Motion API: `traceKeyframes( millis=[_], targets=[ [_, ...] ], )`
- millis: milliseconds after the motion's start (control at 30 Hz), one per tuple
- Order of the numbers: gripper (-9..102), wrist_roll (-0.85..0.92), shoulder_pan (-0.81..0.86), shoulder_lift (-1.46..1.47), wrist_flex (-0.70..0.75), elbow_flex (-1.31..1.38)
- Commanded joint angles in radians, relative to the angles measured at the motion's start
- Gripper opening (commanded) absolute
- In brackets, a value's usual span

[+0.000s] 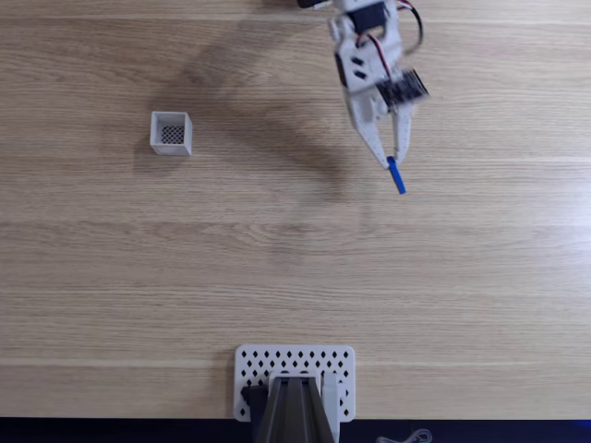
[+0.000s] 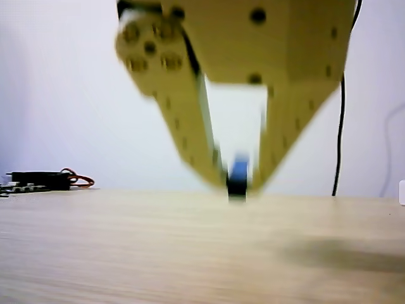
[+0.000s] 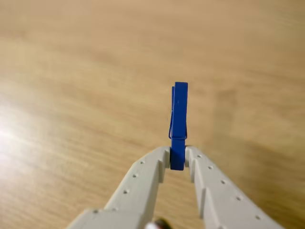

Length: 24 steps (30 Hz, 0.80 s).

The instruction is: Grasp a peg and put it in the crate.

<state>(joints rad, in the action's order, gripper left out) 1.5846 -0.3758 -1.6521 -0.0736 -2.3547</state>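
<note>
One thin bright blue peg [image 3: 178, 125] sits pinched between your jaws [image 3: 177, 160]; in the wrist view you see the two pale fingers [image 3: 143, 183] closed on its lower end, with most of its length sticking up past the tips towards the middle of the frame. It has a thin wire loop on its left side, like a clothes peg. Below it lies only blurred light wooden surface [image 3: 71, 95].

In the fixed view your white arm comes down from the top edge, right of centre, and the jaws [image 1: 391, 162] point downward in the frame. The peg [image 1: 396, 176] pokes out from the tips at a slight slant, in the upper right part of the picture. The small white square open-topped crate [image 1: 172, 146] with its dark perforated bottom stands on the surface [image 1: 277, 268] in the upper left, well apart from the peg and the jaws. At the bottom centre you see a white perforated plate [image 1: 342, 374] with a dark grey block [image 1: 294, 411] on it.

In the other view the jaws [image 2: 237, 183] hang down from the top, blurred, with the peg [image 2: 238, 170] squeezed at their tips just above the surface [image 2: 126, 253]. A black cable [image 2: 340, 126] hangs at the right, and a dark device with red wires [image 2: 44, 180] lies at the far left.
</note>
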Motion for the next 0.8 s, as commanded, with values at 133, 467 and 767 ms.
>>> traceKeyframes(
  millis=[133,467,767],
  targets=[
    [-1,-0.006,0.175,-0.299,-0.477,-0.253],
    [-1,-0.008,0.515,-0.434,-0.646,-0.517],
    [-1,-0.227,0.683,-0.38,-0.652,-0.551]
  ],
)
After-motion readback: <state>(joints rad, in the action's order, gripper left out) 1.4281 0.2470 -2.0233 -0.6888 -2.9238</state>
